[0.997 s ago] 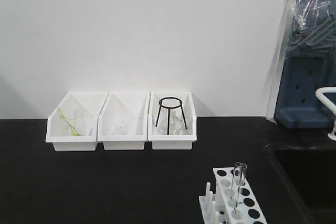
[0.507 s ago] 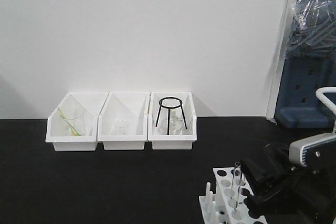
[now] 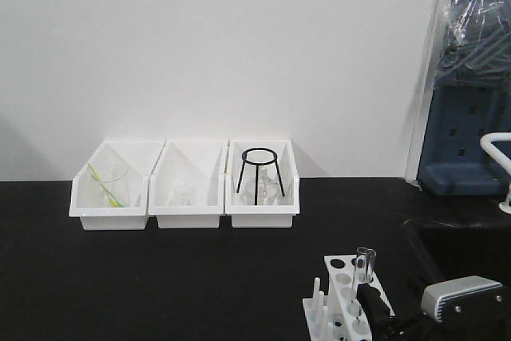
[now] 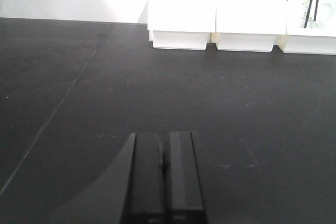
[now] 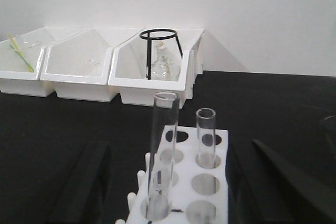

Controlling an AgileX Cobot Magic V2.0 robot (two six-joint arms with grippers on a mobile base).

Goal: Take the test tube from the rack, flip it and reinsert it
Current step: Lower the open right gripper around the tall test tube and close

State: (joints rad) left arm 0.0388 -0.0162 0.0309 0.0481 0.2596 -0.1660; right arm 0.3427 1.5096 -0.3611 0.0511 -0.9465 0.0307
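The white rack (image 5: 210, 179) stands between my right gripper's open fingers in the right wrist view. A tall clear test tube (image 5: 163, 145) stands in a near left hole, open rim up. A shorter-looking tube (image 5: 206, 132) stands in a hole behind it on the right. My right gripper (image 5: 177, 148) is open, with one finger (image 5: 84, 182) left of the rack and the other (image 5: 283, 182) to its right, touching nothing. In the front view the rack (image 3: 339, 265), a tube (image 3: 365, 265) and the right gripper (image 3: 382, 315) are at the bottom right. My left gripper (image 4: 165, 140) is shut and empty over the bare black table.
Three white bins (image 3: 188, 215) stand in a row at the wall. The right bin holds a black ring tripod (image 3: 259, 169) and glassware. A sink (image 3: 463, 253) and a white tap (image 3: 499, 149) are at the right. Upright pegs (image 3: 318, 297) line the rack's left side.
My right arm came into the front view from the lower right, then sank toward the bottom corner beside the rack. The tube and rack have not moved.
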